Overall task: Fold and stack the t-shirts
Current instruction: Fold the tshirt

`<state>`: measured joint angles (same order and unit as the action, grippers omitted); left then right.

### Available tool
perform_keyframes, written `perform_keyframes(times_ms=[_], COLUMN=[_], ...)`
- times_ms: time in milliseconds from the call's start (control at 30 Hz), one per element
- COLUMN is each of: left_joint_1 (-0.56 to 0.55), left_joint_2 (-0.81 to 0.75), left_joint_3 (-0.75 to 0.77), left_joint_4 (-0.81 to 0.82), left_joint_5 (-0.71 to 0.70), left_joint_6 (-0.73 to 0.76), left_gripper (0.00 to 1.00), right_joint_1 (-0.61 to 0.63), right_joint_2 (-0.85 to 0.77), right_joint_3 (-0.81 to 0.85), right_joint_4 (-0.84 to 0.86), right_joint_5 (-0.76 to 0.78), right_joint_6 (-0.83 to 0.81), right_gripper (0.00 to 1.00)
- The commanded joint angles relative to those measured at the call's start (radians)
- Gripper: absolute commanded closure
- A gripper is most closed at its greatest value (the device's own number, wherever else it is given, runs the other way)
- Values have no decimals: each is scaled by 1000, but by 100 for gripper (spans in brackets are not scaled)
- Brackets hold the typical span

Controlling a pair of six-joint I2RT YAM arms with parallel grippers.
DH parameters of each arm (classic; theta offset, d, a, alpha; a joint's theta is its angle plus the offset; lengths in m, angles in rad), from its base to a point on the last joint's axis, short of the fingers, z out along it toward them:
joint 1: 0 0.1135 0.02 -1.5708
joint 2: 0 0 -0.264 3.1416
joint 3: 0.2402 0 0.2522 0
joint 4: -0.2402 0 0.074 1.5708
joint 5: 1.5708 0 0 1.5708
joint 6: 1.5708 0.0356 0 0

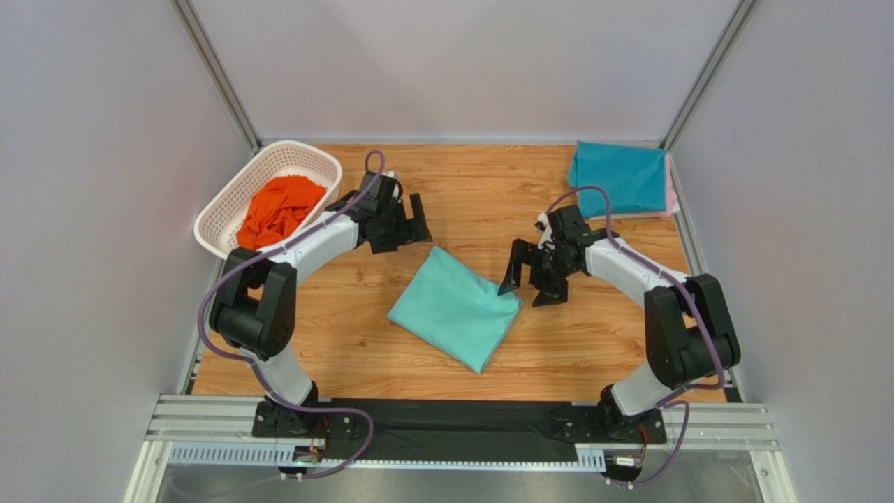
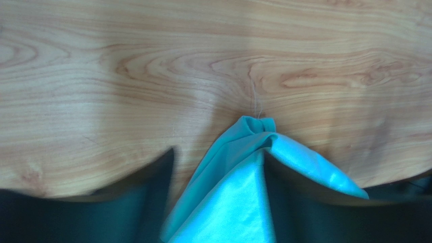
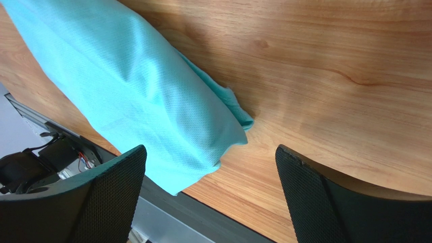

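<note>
Worktop (image 1: pixel 588 356): wooden surface, both arms reaching over it from the near edge.

Mint-green t-shirt (image 1: pixel 454 309): it is lying folded at the middle of the worktop, turned diagonally, one corner pointing toward the far edge and one toward the near edge. It is lying flat, with no fold lifted.

Left gripper (image 1: pixel 401 231): it is hanging just beyond the shirt's far corner, on the far-left side. Its jaws are standing apart. In the left wrist view the shirt's corner is showing between the two blurred fingers (image 2: pixel 147 202). I cannot tell whether either finger is touching the cloth.

Right gripper (image 1: pixel 532 281): it is sitting just beside the shirt's right corner. Its jaws are spread wide and holding nothing. The right wrist view is showing that corner on the wood between the fingers (image 3: pixel 309 197), clear of both.

Teal t-shirt (image 1: pixel 619 176): it is lying folded in the far right corner of the worktop, on top of the pink t-shirt (image 1: pixel 672 197), of which only a thin edge is showing on the right.

Orange t-shirt (image 1: pixel 278 210): it is lying crumpled inside the white basket (image 1: pixel 226 204), which is standing at the far left corner.
</note>
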<state>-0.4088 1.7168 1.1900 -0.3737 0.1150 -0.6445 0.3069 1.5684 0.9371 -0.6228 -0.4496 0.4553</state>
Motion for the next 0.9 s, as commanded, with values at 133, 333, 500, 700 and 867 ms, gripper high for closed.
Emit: perform_keyframes(times_ms=[133,333,500,700,867], left_joint_1=[1,-47,-97,-105,-104], left_joint_2=[-192,-307,-245,-74,56], left_joint_3=[-32,-107,-104,-53,32], left_joint_4=[-17,25,82,154,127], left_joint_5=[26,101,178,229,203], left_joint_6=[17,2,-17,-38,-15], left_gripper=[0,0,0,0,0], right_joint_1=[24,149,196,199,198], right_joint_2=[-229,-340,-308,-203,-98], right_joint_3=[19,-38,-64,-51,-14], right_joint_4=[3,99,187,202,193], right_joint_5=[3,-49,-54,-32,0], right_joint_6=[13,85,134,89,63], right_gripper=[0,0,0,0,0])
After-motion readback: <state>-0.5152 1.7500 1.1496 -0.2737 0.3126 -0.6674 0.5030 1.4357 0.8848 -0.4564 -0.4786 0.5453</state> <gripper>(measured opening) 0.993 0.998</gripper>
